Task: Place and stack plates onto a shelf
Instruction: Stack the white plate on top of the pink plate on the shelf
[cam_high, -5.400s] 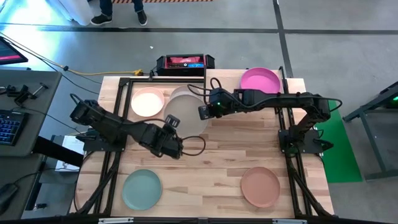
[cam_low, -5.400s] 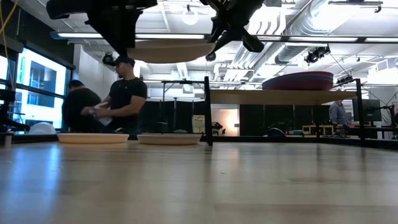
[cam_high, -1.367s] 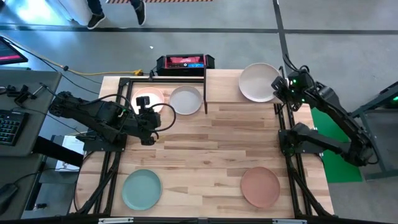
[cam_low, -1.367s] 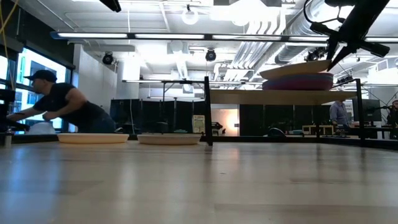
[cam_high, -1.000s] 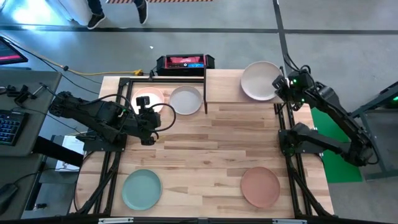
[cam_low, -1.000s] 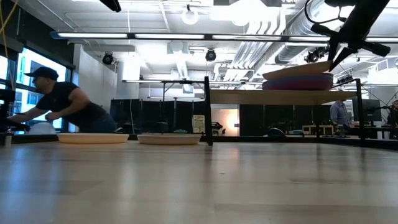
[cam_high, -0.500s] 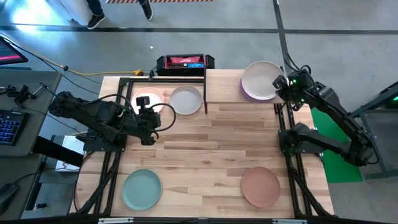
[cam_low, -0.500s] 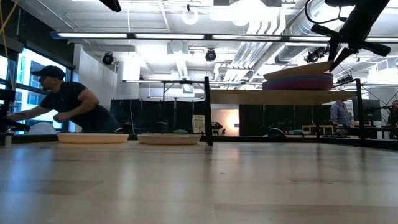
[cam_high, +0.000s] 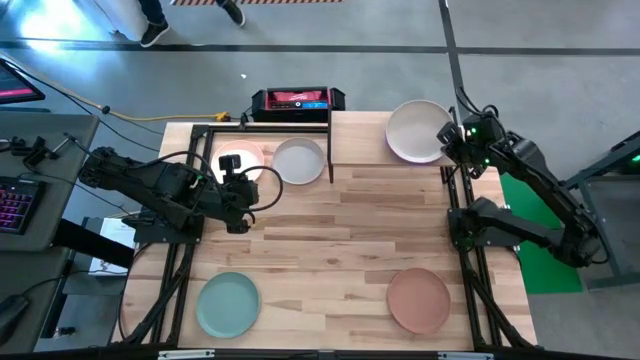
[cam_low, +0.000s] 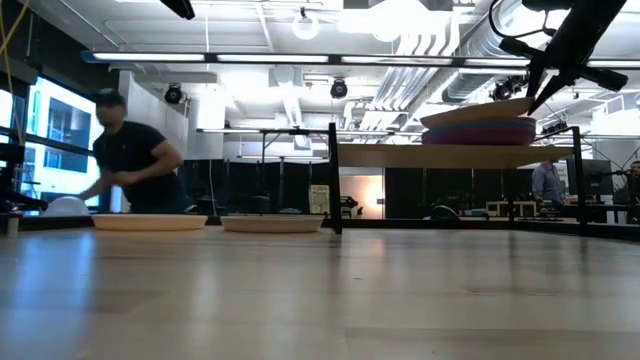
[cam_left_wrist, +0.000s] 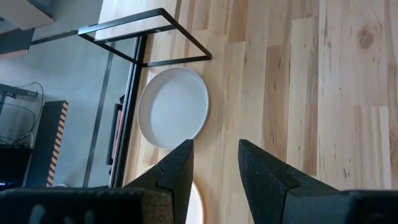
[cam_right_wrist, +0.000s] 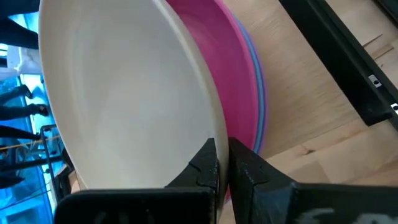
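The shelf (cam_high: 360, 140) stands at the table's far right, with a magenta plate (cam_right_wrist: 230, 74) on a bluish one (cam_right_wrist: 258, 81). A cream plate (cam_high: 418, 131) lies tilted on that stack, my right gripper (cam_high: 447, 135) shut on it. My left gripper (cam_high: 243, 188) hangs open over the far left, its fingers (cam_left_wrist: 180, 168) holding nothing. Near it, the pale pink plate (cam_high: 238, 160) and the grey-white plate (cam_high: 299, 160) lie flat on the table. The teal-green plate (cam_high: 228, 303) and the tan-brown plate (cam_high: 419, 299) lie near the front edge. My right gripper pinches the cream plate's rim (cam_right_wrist: 214, 134) between its two fingers, on the side toward the table's right edge. The fingers slant down from the right. In the low view the held side (cam_low: 525, 101) is raised and the opposite side (cam_low: 430, 121) rests on the stack.
Black metal posts (cam_high: 330, 150) and a black frame (cam_high: 200, 130) border the far-left plates. A black and red box (cam_high: 297, 100) sits beyond the far edge. The middle of the tabletop (cam_high: 340, 230) is bare wood. A person (cam_low: 135, 165) moves behind the table.
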